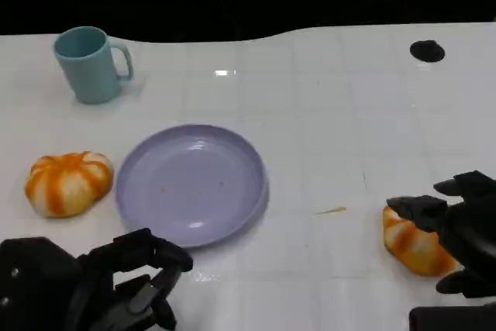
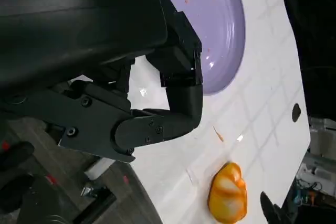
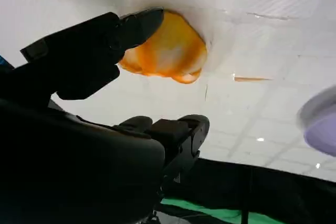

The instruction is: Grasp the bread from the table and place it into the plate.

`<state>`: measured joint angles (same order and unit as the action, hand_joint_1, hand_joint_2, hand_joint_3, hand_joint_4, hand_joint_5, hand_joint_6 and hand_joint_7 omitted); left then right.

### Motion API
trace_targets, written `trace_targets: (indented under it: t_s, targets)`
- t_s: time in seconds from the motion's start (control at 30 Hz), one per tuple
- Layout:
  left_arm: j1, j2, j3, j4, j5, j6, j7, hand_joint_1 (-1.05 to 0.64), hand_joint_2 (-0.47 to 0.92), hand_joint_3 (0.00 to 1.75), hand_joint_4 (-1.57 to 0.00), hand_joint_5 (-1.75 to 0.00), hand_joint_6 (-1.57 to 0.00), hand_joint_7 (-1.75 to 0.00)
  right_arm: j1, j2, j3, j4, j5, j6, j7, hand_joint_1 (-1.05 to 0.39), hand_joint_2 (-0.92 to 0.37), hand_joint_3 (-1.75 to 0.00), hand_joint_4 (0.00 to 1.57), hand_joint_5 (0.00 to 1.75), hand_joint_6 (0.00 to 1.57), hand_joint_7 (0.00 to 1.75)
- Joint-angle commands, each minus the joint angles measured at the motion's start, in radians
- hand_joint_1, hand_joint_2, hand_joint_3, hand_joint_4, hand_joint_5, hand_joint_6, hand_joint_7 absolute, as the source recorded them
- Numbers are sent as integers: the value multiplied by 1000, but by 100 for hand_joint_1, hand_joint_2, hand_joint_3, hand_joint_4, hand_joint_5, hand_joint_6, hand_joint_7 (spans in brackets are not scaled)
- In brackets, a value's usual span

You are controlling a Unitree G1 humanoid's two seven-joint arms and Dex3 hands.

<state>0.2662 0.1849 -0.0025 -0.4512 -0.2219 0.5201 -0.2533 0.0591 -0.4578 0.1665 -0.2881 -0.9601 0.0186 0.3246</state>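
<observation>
Bread sits on the table right of the plate, right hand cupping it, grip not sealed. Left hand idles, fingers closed. Lift and placement remain; plate's bare.

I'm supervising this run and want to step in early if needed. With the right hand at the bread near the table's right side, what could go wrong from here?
The right hand has fingers over the bread but no clear closed grip; it may slip or get pushed along the table. A second bread lies left of the plate, and the left hand hovers near the plate's front rim, so it could be bumped.
</observation>
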Motion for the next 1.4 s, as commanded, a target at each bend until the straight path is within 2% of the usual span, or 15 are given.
trace_targets:
  t_s: [0.03,0.47,0.63,0.73,0.83,0.87,0.9,1.0,1.03,1.1,1.17,1.2,1.23,1.33,1.4]
  targets:
    - [10,11,5,0,2,-16,-2,-41,92,51,-62,-175,-60,-132,-43,-16,30,88,-9,0,-33,-40,-78,-1,8,38,35,0]
    - [13,13,4,-6,1,-9,-2,-42,92,48,-62,-175,-61,-130,-157,-9,121,304,-14,3,-114,-43,-83,-1,13,29,36,0]
    - [15,11,5,-15,0,4,3,-43,92,48,-62,-175,-62,-129,-191,6,132,372,19,2,-152,-43,-85,-1,17,28,37,1]
    - [18,11,6,-20,-1,5,3,-43,92,48,-62,-174,-62,-129,-217,17,136,443,51,-30,-227,-39,-87,-1,35,25,49,3]
    - [19,11,7,-19,-2,-2,0,-43,92,49,-62,-174,-62,-129,-237,20,138,542,56,-117,-431,-26,-84,0,80,24,84,8]
    - [19,10,7,-20,-3,-1,1,-43,92,49,-62,-174,-63,-129,-243,20,140,572,54,-141,-491,-22,-84,-1,97,31,97,8]
    - [19,10,7,-20,-3,-2,1,-43,92,48,-62,-174,-63,-129,-249,22,137,602,67,-169,-542,-19,-85,-1,102,46,107,6]
    - [19,11,6,-18,0,-8,-1,-43,92,49,-63,-173,-63,-128,-264,29,125,667,113,-234,-635,-8,-88,-3,97,145,136,9]
    - [19,11,7,-16,-2,-10,-3,-44,92,49,-63,-173,-63,-128,-268,26,128,678,116,-243,-655,-7,-88,-4,97,160,141,11]
    - [18,8,8,-14,-6,-10,-4,-44,92,49,-63,-173,-63,-128,-276,21,134,695,115,-252,-682,-8,-87,-4,96,171,146,13]
    - [18,9,5,-14,1,-11,2,-45,92,47,-64,-172,-64,-128,-280,22,135,708,119,-267,-713,-9,-80,-14,94,174,114,89]
    - [19,10,4,-15,5,-13,3,-46,92,47,-64,-171,-64,-127,-282,22,135,713,120,-274,-726,-9,-70,-33,93,174,101,116]
    - [19,13,1,-16,11,-17,3,-46,92,47,-64,-171,-65,-127,-284,22,136,717,121,-277,-733,-8,-53,-65,93,174,93,136]
    - [20,12,1,-17,10,-19,0,-45,92,48,-64,-169,-65,-126,-285,20,135,719,128,-288,-747,-8,-39,-92,93,175,87,144]
    - [20,10,1,-17,9,-18,0,-45,92,48,-64,-169,-65,-126,-286,18,134,723,133,-302,-763,-6,-35,-99,93,175,87,145]
